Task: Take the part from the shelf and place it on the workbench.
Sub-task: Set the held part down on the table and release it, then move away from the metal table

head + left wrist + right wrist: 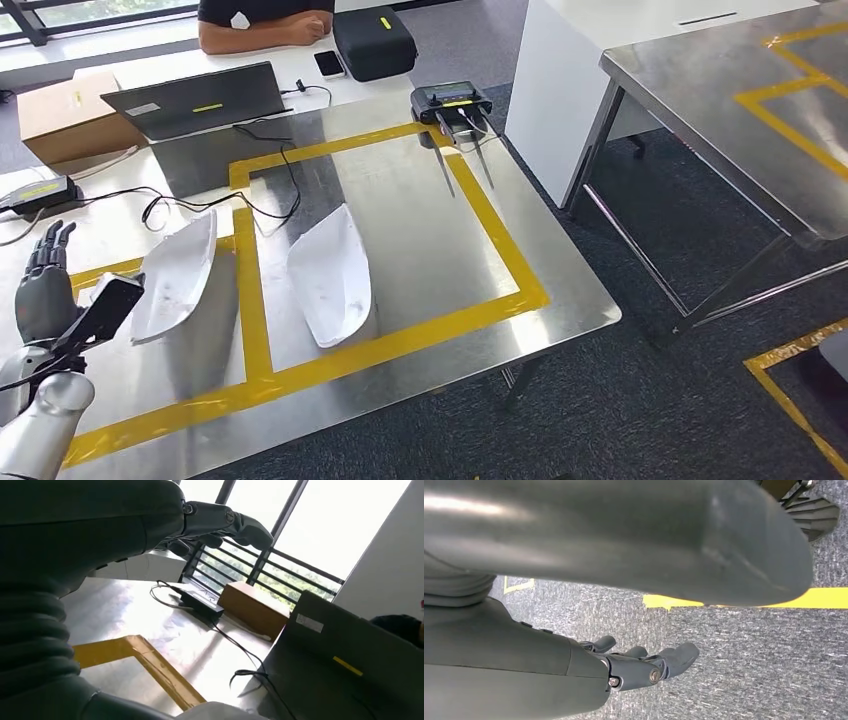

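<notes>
Head view: two white parts point(330, 272) already lie on the workbench point(420, 230), lower left.
Left hand point(45, 290) raised, fingers spread, holding nothing; lowered carelessly, it could nudge the nearer part.

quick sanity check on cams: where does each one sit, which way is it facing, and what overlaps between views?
Head view: high on the body, looking forward and down at the steel workbench with two white parts; left hand at lower left.
Left wrist view: behind the left hand, looking low across the bench toward the windows.
Right wrist view: on the hanging arm, facing grey carpet; right hand open.
Shared by head and left wrist: laptop, cardboard box, yellow tape.
</notes>
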Tool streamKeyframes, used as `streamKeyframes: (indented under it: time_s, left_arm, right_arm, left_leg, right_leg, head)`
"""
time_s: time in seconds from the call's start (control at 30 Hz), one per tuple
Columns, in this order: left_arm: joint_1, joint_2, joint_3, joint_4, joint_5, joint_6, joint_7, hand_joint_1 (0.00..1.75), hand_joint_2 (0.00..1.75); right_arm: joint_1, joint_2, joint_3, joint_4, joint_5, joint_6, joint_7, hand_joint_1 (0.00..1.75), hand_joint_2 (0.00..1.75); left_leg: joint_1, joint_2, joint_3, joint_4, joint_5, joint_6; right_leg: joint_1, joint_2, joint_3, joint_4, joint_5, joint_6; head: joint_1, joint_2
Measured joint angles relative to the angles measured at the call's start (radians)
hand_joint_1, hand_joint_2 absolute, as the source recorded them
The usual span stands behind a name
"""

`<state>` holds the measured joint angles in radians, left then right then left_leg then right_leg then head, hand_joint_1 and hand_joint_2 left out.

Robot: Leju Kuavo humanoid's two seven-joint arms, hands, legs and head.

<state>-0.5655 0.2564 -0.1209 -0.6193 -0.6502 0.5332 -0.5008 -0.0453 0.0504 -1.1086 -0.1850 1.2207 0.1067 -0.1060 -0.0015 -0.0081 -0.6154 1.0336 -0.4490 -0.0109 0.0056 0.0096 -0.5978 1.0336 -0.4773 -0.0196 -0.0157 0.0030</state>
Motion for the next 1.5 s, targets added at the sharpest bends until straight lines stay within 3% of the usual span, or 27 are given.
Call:
streamKeyframes:
  time_s: [0.17,0.3,0.37,0.43,0.47,0.5,0.53,0.6,0.67,0.8,0.83,0.9,0.97,1.0,1.03,1.07,1.13,1.2,1.3,1.33,1.37,1.47,1.5]
  left_arm:
    - [0.121,0.028,0.004,-0.273,-0.002,0.131,0.049,0.0,0.0]
    - [0.245,0.013,0.043,-0.537,-0.078,0.165,0.039,0.0,0.0]
    - [0.301,-0.011,0.079,-0.665,-0.107,0.168,0.008,0.0,0.0]
    - [0.353,-0.039,0.117,-0.775,-0.127,0.169,-0.03,0.0,0.0]
    - [0.378,-0.053,0.136,-0.826,-0.138,0.169,-0.048,0.0,0.0]
    - [0.401,-0.069,0.152,-0.871,-0.153,0.169,-0.066,0.0,0.0]
    - [0.423,-0.086,0.168,-0.915,-0.172,0.169,-0.084,0.0,0.0]
    - [0.463,-0.126,0.196,-1.0,-0.218,0.169,-0.118,0.0,0.0]
    - [0.494,-0.165,0.216,-1.077,-0.259,0.169,-0.136,0.0,0.0]
    - [0.528,-0.209,0.231,-1.164,-0.297,0.169,-0.133,0.0,0.0]
    - [0.534,-0.213,0.233,-1.176,-0.3,0.169,-0.131,0.0,0.0]
    - [0.54,-0.218,0.236,-1.188,-0.304,0.169,-0.126,0.0,0.0]
    - [0.539,-0.221,0.236,-1.191,-0.32,0.169,-0.115,0.0,0.0]
    - [0.537,-0.223,0.236,-1.191,-0.329,0.169,-0.11,0.0,0.0]
    - [0.534,-0.224,0.235,-1.191,-0.336,0.169,-0.106,0.0,0.0]
    - [0.53,-0.224,0.235,-1.19,-0.34,0.169,-0.104,0.0,0.0]
    - [0.519,-0.226,0.235,-1.189,-0.345,0.169,-0.104,0.0,0.0]
    - [0.509,-0.227,0.235,-1.189,-0.348,0.169,-0.105,0.0,0.0]
    - [0.505,-0.229,0.234,-1.186,-0.356,0.168,-0.098,0.0,0.0]
    - [0.505,-0.231,0.234,-1.185,-0.359,0.168,-0.096,0.0,0.0]
    - [0.506,-0.234,0.234,-1.184,-0.361,0.168,-0.095,0.0,0.0]
    - [0.517,-0.239,0.235,-1.179,-0.366,0.168,-0.095,0.0,0.0]
    - [0.521,-0.24,0.235,-1.176,-0.368,0.168,-0.095,0.0,0.0]
  right_arm:
    - [0.005,0.0,0.0,0.0,-0.004,-0.008,-0.01,0.0,0.0]
    - [0.007,-0.001,0.0,0.001,-0.008,-0.01,-0.014,0.0,0.0]
    - [0.008,-0.001,0.0,0.001,-0.009,-0.011,-0.013,0.0,0.0]
    - [0.009,-0.001,0.0,0.002,-0.009,-0.012,-0.011,0.0,0.0]
    - [0.011,-0.001,0.0,0.002,-0.009,-0.013,-0.01,0.0,0.0]
    - [0.013,-0.001,0.0,0.002,-0.009,-0.013,-0.011,0.0,0.0]
    - [0.014,-0.001,0.0,0.002,-0.008,-0.013,-0.011,0.0,0.0]
    - [0.014,-0.001,0.0,0.002,-0.007,-0.013,-0.011,0.0,0.0]
    - [0.012,-0.002,0.0,0.003,-0.004,-0.008,-0.01,0.0,0.0]
    - [0.007,-0.002,-0.001,0.003,-0.01,-0.007,-0.01,0.0,0.0]
    - [0.007,-0.002,-0.001,0.003,-0.014,-0.008,-0.012,0.0,0.0]
    - [0.007,-0.002,-0.002,0.003,-0.017,-0.01,-0.014,0.0,0.0]
    - [0.007,-0.002,-0.003,0.003,-0.015,-0.01,-0.012,0.0,0.0]
    - [0.007,-0.002,-0.003,0.003,-0.013,-0.01,-0.011,0.0,0.0]
    - [0.007,-0.002,-0.003,0.003,-0.012,-0.009,-0.01,0.0,0.0]
    - [0.007,-0.002,-0.003,0.003,-0.013,-0.01,-0.01,0.0,0.0]
    - [0.006,-0.001,-0.003,0.003,-0.016,-0.01,-0.011,0.0,0.0]
    - [0.006,0.001,-0.003,0.003,-0.017,-0.009,-0.008,0.0,0.0]
    - [0.006,0.002,-0.004,0.003,-0.01,-0.008,0.013,0.0,0.0]
    - [0.006,0.002,-0.004,0.003,-0.007,-0.008,0.02,0.0,0.0]
    - [0.007,0.002,-0.003,0.003,-0.007,-0.008,0.023,0.0,0.0]
    - [0.007,0.002,-0.005,0.003,-0.013,-0.01,0.017,0.0,0.0]
    - [0.007,0.002,-0.007,0.003,-0.015,-0.01,0.014,0.0,0.0]
  left_leg:
    - [-0.006,0.001,0.0,0.003,-0.006,0.009]
    - [-0.001,0.004,0.005,-0.006,0.005,0.022]
    - [0.007,0.009,0.007,-0.018,0.013,0.029]
    - [0.008,0.014,0.004,-0.017,0.015,0.032]
    - [0.008,0.016,0.0,-0.015,0.016,0.031]
    - [0.009,0.018,-0.004,-0.013,0.017,0.029]
    - [0.011,0.018,-0.009,-0.009,0.019,0.026]
    - [0.016,0.018,-0.02,0.0,0.024,0.018]
    - [0.017,0.014,-0.026,0.007,0.029,0.004]
    - [0.017,0.007,-0.035,0.009,0.037,-0.027]
    - [0.019,0.007,-0.043,0.022,0.018,-0.032]
    - [0.02,0.007,-0.069,0.104,-0.07,-0.038]
    - [0.02,0.007,-0.094,0.226,-0.154,-0.04]
    - [0.02,0.007,-0.092,0.264,-0.168,-0.039]
    - [0.019,0.007,-0.076,0.272,-0.162,-0.037]
    - [0.018,0.007,-0.041,0.242,-0.141,-0.032]
    - [0.01,0.006,0.067,0.106,-0.111,-0.015]
    - [0.0,0.007,0.138,0.001,-0.109,-0.004]
    - [-0.003,0.011,0.133,-0.024,-0.096,0.009]
    - [-0.001,0.013,0.126,-0.027,-0.085,0.016]
    - [0.002,0.015,0.116,-0.03,-0.073,0.024]
    - [0.005,0.018,0.077,-0.03,-0.04,0.032]
    - [0.006,0.019,0.063,-0.027,-0.029,0.031]
  right_leg:
    - [-0.006,0.001,0.002,0.0,-0.002,0.006]
    - [-0.007,0.001,0.004,0.005,-0.008,0.02]
    - [-0.008,0.0,-0.017,0.064,-0.058,0.03]
    - [-0.013,-0.002,-0.062,0.182,-0.13,0.04]
    - [-0.016,-0.003,-0.078,0.233,-0.153,0.044]
    - [-0.019,-0.004,-0.081,0.255,-0.158,0.047]
    - [-0.023,-0.004,-0.065,0.239,-0.144,0.05]
    - [-0.03,-0.005,0.015,0.114,-0.099,0.057]
    - [-0.03,-0.001,0.071,0.022,-0.069,0.053]
    - [-0.025,0.001,0.059,0.01,-0.056,0.011]
    - [-0.025,-0.002,0.052,0.008,-0.047,0.001]
    - [-0.024,-0.008,0.033,0.006,-0.028,-0.013]
    - [-0.02,-0.012,0.008,0.006,-0.008,-0.018]
    - [-0.017,-0.013,-0.005,0.006,0.002,-0.018]
    - [-0.014,-0.013,-0.016,0.007,0.012,-0.019]
    - [-0.011,-0.013,-0.027,0.007,0.021,-0.018]
    - [-0.008,-0.013,-0.044,0.009,0.04,-0.014]
    - [-0.008,-0.012,-0.051,0.008,0.056,-0.005]
    - [-0.011,-0.011,-0.053,0.004,0.073,0.014]
    - [-0.012,-0.01,-0.058,0.012,0.06,0.021]
    - [-0.013,-0.008,-0.067,0.035,0.028,0.027]
    - [-0.018,-0.007,-0.103,0.19,-0.11,0.043]
    - [-0.02,-0.007,-0.106,0.237,-0.124,0.047]
  head:
    - [0.0,0.0]
    - [0.0,0.0]
    - [0.003,0.0]
    - [0.006,0.0]
    - [0.006,0.0]
    - [0.006,0.0]
    - [0.006,0.0]
    - [0.006,0.0]
    - [0.007,0.0]
    - [0.006,0.0]
    - [0.006,0.0]
    - [0.005,0.0]
    - [0.004,0.0]
    - [0.004,0.0]
    - [0.004,0.0]
    - [0.004,0.0]
    - [0.004,0.0]
    - [0.004,0.0]
    - [0.002,0.0]
    - [0.003,0.0]
    - [0.004,0.0]
    - [0.007,0.0]
    - [0.007,0.0]
